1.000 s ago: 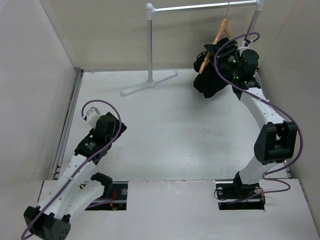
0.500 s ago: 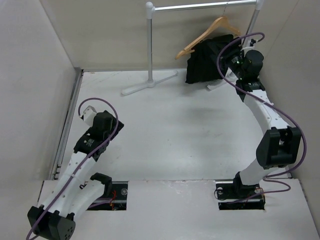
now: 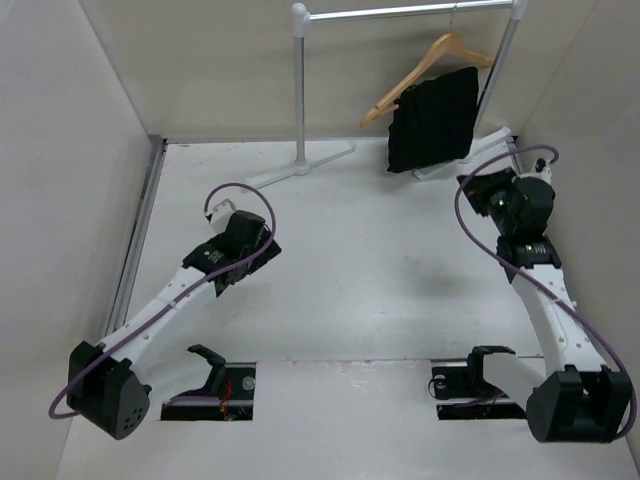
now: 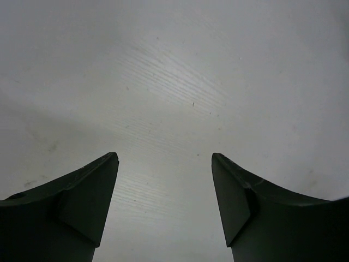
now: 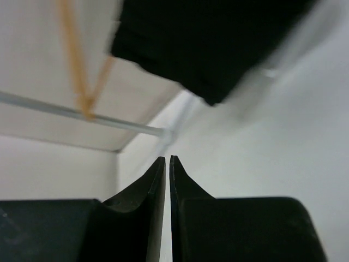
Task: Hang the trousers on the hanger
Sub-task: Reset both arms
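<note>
The black trousers [image 3: 433, 118] hang folded over the crossbar of the tan wooden hanger [image 3: 425, 65], whose hook sits on the rail. In the right wrist view the trousers [image 5: 207, 43] show blurred above, with the hanger [image 5: 82, 71] to their left. My right gripper [image 3: 480, 190] is below and to the right of them, clear of the fabric. Its jaws [image 5: 167, 158] are shut with nothing between them. My left gripper [image 3: 266, 252] hovers over the middle-left of the table. Its fingers [image 4: 164, 155] stand wide open over bare white surface.
The grey metal rail stand has its post [image 3: 299, 90] at the back centre and a foot [image 3: 300, 165] reaching onto the table. Another foot [image 3: 470, 150] lies under the trousers. Walls close in the left, back and right sides.
My right gripper let go of the trousers, pulled back toward me and shut. The hanger with the trousers swung round to hang flat. My left arm moved a little to the right.
</note>
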{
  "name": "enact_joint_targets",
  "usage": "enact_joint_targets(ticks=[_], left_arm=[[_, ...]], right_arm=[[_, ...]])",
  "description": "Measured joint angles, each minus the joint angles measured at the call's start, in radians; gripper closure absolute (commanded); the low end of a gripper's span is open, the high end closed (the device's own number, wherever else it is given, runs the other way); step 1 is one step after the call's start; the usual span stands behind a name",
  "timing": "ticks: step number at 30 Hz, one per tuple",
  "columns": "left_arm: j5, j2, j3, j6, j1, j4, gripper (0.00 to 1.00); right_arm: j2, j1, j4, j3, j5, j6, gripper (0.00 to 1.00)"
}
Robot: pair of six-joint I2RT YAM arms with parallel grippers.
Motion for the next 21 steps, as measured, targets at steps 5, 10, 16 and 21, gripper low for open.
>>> enact_joint_targets(ticks=[5, 10, 16, 21], left_arm=[[0.012, 0.106, 0.019, 0.003, -0.076, 0.019, 0.29], [0.026, 0.177, 0.056, 0.004, -0.120, 0.043, 0.27], [0.049, 0.237, 0.074, 0.015, -0.162, 0.077, 0.28], [0.063, 0.254, 0.074, 0.026, -0.173, 0.107, 0.29]], right_arm=[[-0.101, -0.016, -0.227, -0.183, 0.152, -0.074, 0.71], [-0.152, -0.014, -0.435, -0.324, 0.291, -0.087, 0.34], [-0.221, 0.011, -0.546, -0.354, 0.397, -0.095, 0.30], [-0.209, 0.034, -0.560, -0.354, 0.404, -0.107, 0.33]])
